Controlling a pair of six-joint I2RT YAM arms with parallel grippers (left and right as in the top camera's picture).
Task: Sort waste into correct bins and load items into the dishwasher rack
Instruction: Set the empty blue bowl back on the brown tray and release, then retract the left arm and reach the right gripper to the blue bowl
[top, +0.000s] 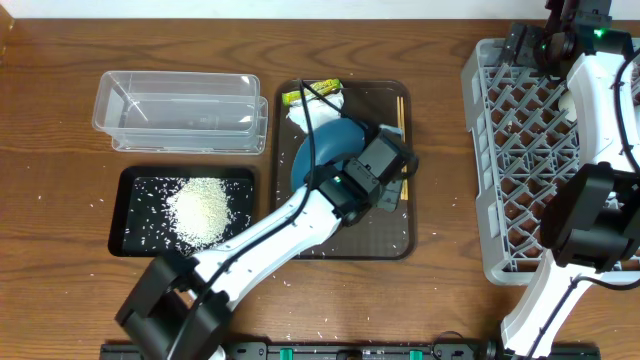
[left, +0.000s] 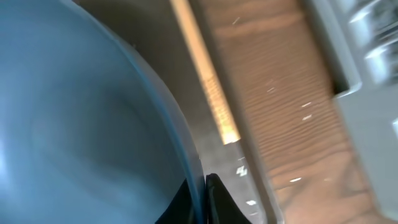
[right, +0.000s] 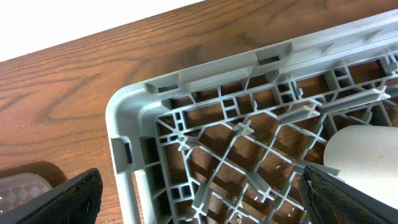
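Plainly, the large matte mid-blue bowl (left: 81, 124) has its thin rim clamped between the left fingers (left: 216, 198); right fingers (right: 68, 199) spread wide over the grey lattice crate (right: 236, 140).

**Overhead:** the camera looked straight down from well above the table (top: 60, 90) and took the widest field, with the brown tray (top: 385, 235) near centre and the grey rack (top: 478, 160) at 3 o'clock.

**Left wrist:** the camera sat very near the mid-blue bowl (left: 74, 124), blurred, facing past its rim to the chopsticks (left: 211, 87) at 12 o'clock.

**Right wrist:** the camera looked down, close, into one corner of the rack.

All three views shared the rack. Overhead and left wrist also shared bowl, chopsticks and tray.
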